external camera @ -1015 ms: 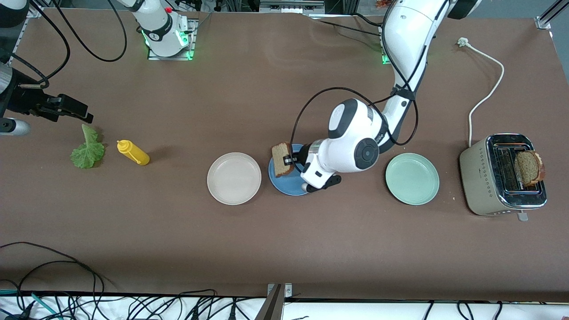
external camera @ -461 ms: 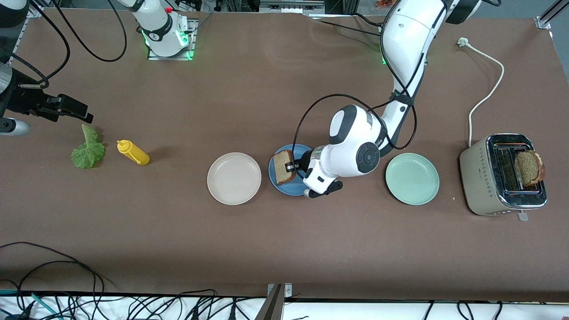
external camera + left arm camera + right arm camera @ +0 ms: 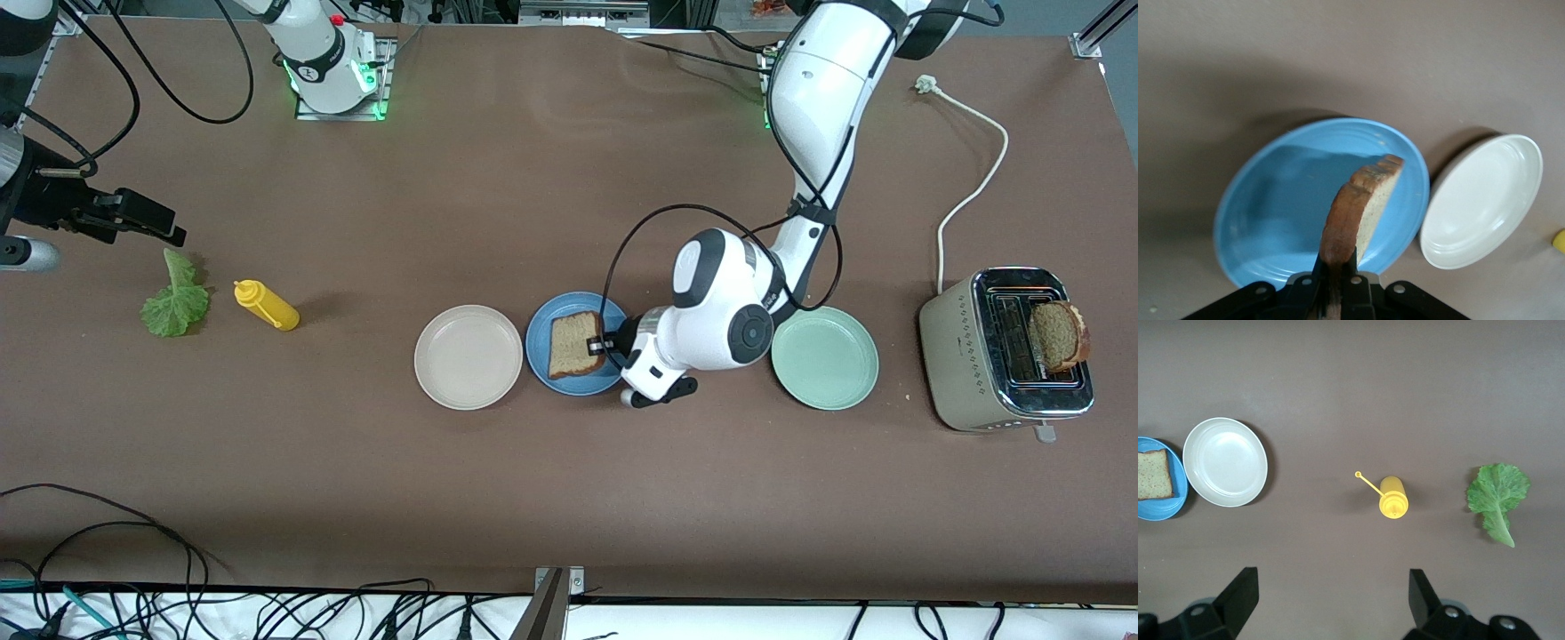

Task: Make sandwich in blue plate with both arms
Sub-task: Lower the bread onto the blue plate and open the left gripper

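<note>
One bread slice (image 3: 573, 344) is held tilted over the blue plate (image 3: 540, 333), left gripper (image 3: 601, 345) at its edge; the lettuce (image 3: 177, 300) waits by the right gripper (image 3: 133, 217). Left wrist: jaws pinch the crust; releasing comes next. Right wrist: jaws spread, idle.

Even, bright overhead light falls on the brown table (image 3: 498, 498), which darkens toward the lower edge of the front view. Shadows are soft and short, as beside the yellow bottle (image 3: 266, 305). Glare shines on the toaster (image 3: 1005, 351). In the left wrist view the bread slice (image 3: 1361, 210) blurs at the lower edge
</note>
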{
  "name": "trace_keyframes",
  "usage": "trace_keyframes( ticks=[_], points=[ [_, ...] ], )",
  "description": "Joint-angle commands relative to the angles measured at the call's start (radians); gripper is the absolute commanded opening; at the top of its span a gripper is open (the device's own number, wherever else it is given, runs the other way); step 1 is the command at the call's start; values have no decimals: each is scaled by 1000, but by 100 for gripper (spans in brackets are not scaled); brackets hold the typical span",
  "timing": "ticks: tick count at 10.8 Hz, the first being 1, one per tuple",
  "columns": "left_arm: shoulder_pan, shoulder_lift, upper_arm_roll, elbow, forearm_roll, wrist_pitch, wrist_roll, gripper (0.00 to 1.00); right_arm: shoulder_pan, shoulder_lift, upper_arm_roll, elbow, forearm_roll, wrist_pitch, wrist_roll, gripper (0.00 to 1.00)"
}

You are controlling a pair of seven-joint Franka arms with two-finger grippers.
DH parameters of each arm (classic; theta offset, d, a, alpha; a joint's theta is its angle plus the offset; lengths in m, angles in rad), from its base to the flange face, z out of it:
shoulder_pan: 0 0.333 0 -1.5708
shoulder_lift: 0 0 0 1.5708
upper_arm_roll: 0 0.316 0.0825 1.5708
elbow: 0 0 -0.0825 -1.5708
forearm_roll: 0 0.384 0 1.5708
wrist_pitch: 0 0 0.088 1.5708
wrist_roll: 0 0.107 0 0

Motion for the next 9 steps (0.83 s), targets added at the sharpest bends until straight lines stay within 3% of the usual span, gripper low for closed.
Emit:
trace_keyframes(
  ticks=[1, 2, 3, 7, 9],
  points=[
    [32, 32, -2, 16, -30, 15, 45, 48, -6, -10, 0, -9, 8, -7, -25, 100],
    [34, 34, 0, 12, -29, 26, 45, 69, -6, -10, 0, -9, 8, -7, -25, 100],
    [34, 32, 0, 10, -21, 28, 47, 100, -6, -10, 0, -9, 8, -7, -25, 100],
    [34, 52, 0, -1, -21, 87, 45, 100, -6, -10, 0, -9, 8, -7, -25, 100],
    [52, 55, -2, -50, -13, 126, 48, 100, -6, -10, 0, -9, 8, -7, -25, 100]
  ],
)
